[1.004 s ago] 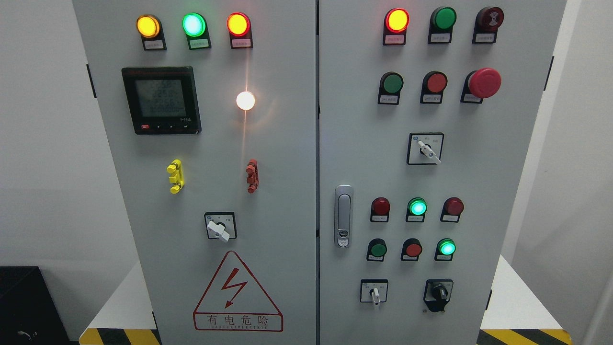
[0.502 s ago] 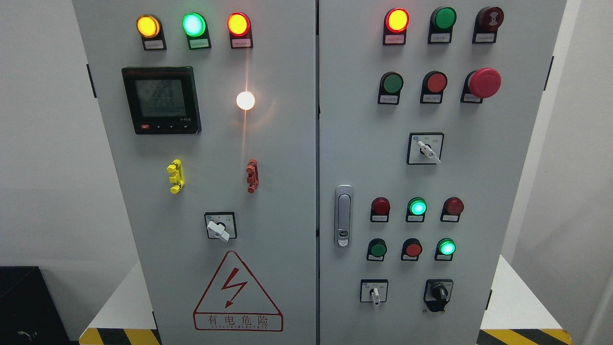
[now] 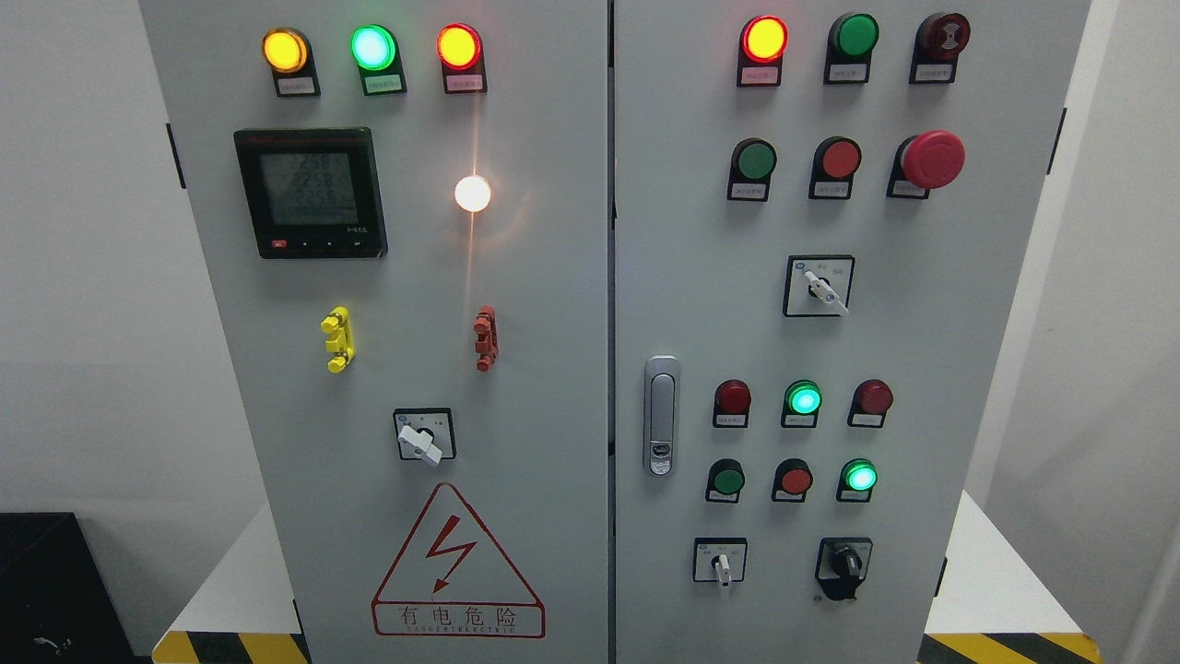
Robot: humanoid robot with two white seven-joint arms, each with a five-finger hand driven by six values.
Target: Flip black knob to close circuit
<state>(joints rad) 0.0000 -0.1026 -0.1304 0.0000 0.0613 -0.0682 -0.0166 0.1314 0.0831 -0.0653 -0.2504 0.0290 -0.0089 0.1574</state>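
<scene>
No hand in view, so hand state unknown. Nothing changed since a second ago: black knob [image 3: 843,561] sits untouched at five o'clock on right cabinet door [image 3: 996,369]. Task not begun.

Bright, sharp; white lamp [image 3: 473,194] flaring.
</scene>
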